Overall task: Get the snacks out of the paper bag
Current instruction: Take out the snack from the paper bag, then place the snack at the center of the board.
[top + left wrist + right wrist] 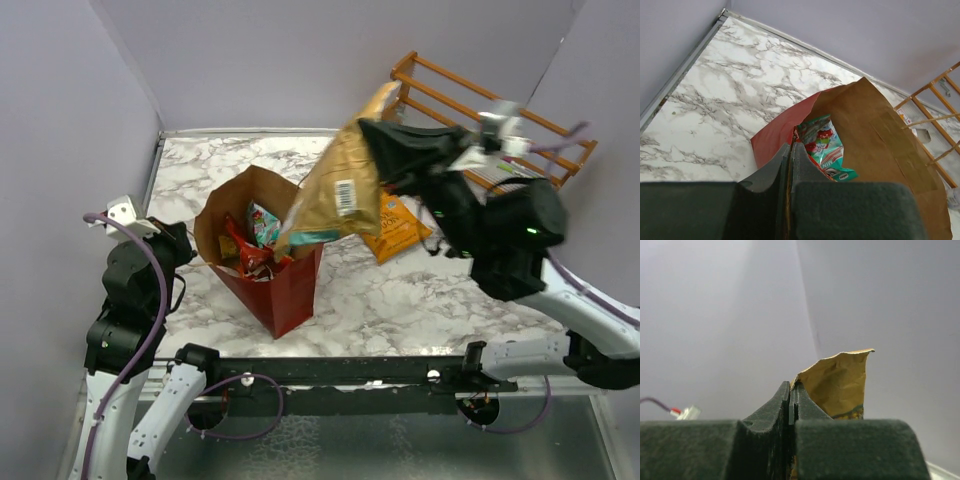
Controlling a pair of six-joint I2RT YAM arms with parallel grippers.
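Right gripper (372,128) clamps the tan bag's (338,185) top, dangling it above the paper bag (288,295) standing left of tabletop (420,300) centre. Left gripper (791,150) pinches the paper bag's rim.

A white marble-patterned desk with grey veining (400,300) forms the floor of a small booth. Plain, pale lavender-grey walls (280,60) close it in on the left, back and right. A thin silver metal strip (685,64) runs along the desk's left and far edges, where desk meets wall. In the far right corner stands a slatted rack of orange-brown wooden rods (440,92) (set at an angle to the back wall). Its lower part is hidden in the overhead view.
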